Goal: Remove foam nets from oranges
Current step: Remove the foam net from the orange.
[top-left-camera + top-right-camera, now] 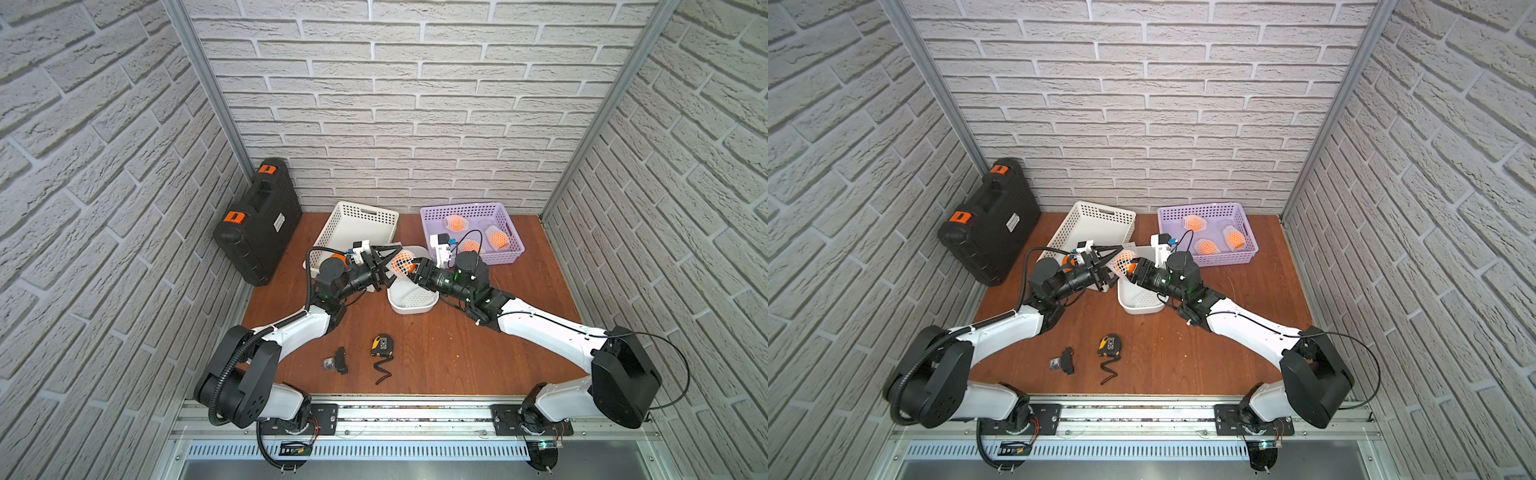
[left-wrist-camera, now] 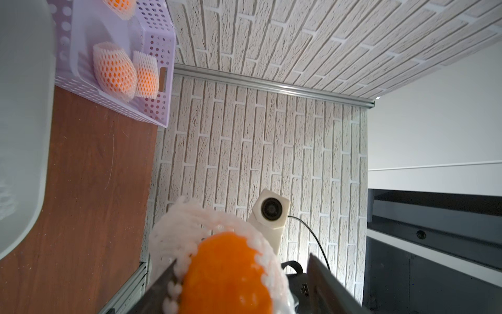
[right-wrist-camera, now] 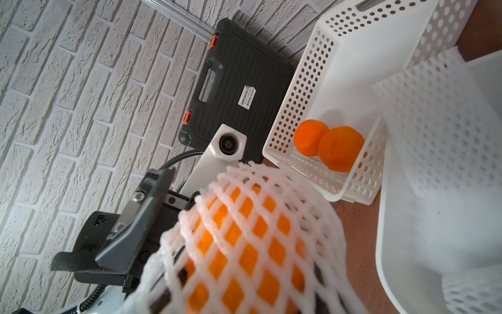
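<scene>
Foam net [image 1: 400,262] lies lengthwise between both jaws, open end facing left jaws.

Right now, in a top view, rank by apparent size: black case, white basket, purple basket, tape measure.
1. black case
2. purple basket and white basket: these look alike, and an arm partly hides the white one, so unranked
3. tape measure, clearly smallest

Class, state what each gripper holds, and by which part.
The right gripper grips the netted orange at its near end; the left gripper stands open around the opposite, bared end.
</scene>
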You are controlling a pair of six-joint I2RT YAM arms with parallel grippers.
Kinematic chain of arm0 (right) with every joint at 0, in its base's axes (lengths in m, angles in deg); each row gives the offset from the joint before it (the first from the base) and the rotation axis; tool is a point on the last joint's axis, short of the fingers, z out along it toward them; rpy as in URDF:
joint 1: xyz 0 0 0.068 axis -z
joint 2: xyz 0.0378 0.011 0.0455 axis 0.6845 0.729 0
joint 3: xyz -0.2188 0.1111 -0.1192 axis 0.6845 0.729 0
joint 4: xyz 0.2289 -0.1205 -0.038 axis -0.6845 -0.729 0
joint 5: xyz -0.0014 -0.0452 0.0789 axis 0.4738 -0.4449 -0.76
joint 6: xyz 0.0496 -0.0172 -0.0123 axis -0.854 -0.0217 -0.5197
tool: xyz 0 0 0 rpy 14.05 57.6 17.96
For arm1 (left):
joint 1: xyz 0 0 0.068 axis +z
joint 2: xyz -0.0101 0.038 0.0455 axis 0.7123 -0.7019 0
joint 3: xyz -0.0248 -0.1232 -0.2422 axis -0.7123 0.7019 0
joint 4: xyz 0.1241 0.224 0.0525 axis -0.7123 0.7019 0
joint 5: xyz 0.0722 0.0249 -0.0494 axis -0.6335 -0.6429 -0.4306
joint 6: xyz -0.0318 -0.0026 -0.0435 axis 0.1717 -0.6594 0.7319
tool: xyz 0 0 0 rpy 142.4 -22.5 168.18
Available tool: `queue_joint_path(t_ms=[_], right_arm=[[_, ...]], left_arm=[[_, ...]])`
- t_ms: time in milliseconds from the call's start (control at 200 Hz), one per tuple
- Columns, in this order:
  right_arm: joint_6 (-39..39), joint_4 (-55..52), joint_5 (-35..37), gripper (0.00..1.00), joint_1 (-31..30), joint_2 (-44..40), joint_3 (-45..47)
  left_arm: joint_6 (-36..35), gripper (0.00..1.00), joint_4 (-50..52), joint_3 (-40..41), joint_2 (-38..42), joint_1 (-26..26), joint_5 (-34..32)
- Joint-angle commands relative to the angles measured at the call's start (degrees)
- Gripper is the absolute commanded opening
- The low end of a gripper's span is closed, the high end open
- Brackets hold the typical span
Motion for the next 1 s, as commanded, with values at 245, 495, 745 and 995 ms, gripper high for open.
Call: queue_joint_path(t_ms=[245,495,745,995], right_arm=[[8.3,-6.4,1.8,0.47,-0.4,-5.6,-0.9],[10.3,-9.1,0.4,0.46,-0.4,-5.9,-1.5],[12.1,-11.7,-1.0,0.45,-0.4,-7.3,-1.0],[15.3,-16.9,-3.3,0.45,-0.4,-9.4,-0.9]], left_arm=[[-12.6,0.78,15.0,-3.2,4.6,3.4,7.1],[-16.5,0.49,21.1,-3.8,6.8,4.1,5.7],[-17.4,0.23,24.3,-3.5,8.2,5.9,3.4],[-17.4,0.16,26.6,-3.3,10.8,8.7,-1.2]])
